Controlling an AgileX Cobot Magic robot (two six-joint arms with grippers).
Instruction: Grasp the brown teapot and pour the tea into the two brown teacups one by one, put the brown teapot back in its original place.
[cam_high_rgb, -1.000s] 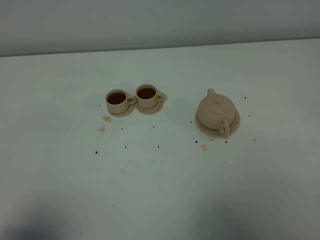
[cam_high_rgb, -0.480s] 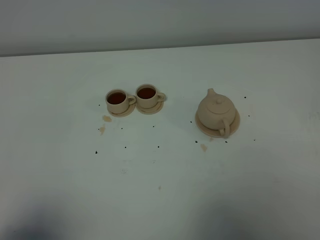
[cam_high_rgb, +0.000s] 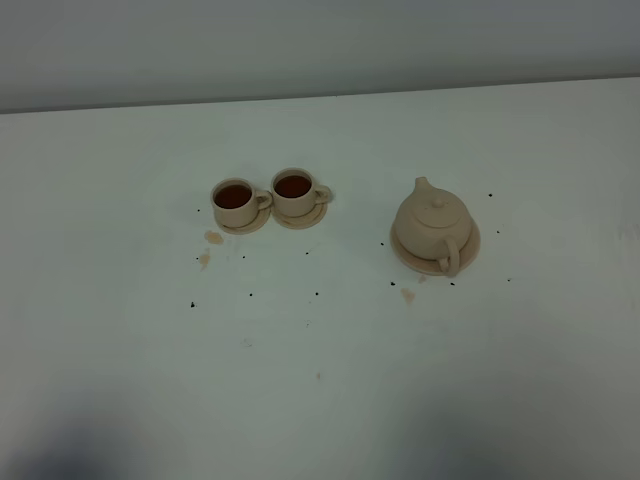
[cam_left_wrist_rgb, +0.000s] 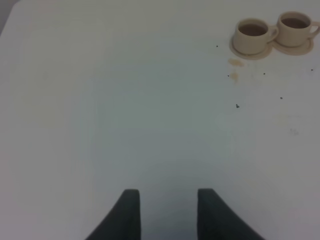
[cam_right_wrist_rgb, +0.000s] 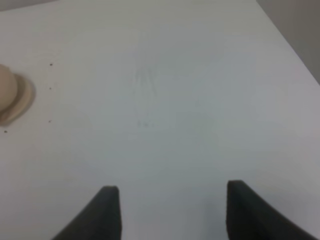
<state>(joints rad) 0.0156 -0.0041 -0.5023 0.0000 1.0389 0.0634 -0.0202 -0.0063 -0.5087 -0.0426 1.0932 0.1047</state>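
Note:
The brown teapot (cam_high_rgb: 433, 223) stands upright on its round saucer plate (cam_high_rgb: 468, 245) at the right of the table, spout pointing away, handle toward the front. Its edge shows in the right wrist view (cam_right_wrist_rgb: 6, 92). The two brown teacups (cam_high_rgb: 234, 200) (cam_high_rgb: 294, 189) sit side by side on small saucers left of centre, both holding dark tea. They also show in the left wrist view (cam_left_wrist_rgb: 252, 33) (cam_left_wrist_rgb: 295, 26). My left gripper (cam_left_wrist_rgb: 165, 212) is open and empty, far from the cups. My right gripper (cam_right_wrist_rgb: 170, 210) is open wide and empty, away from the teapot.
Small tea stains (cam_high_rgb: 213, 238) and dark specks (cam_high_rgb: 193, 304) lie on the white table around the cups and the teapot. A grey wall (cam_high_rgb: 320, 40) runs behind the table's back edge.

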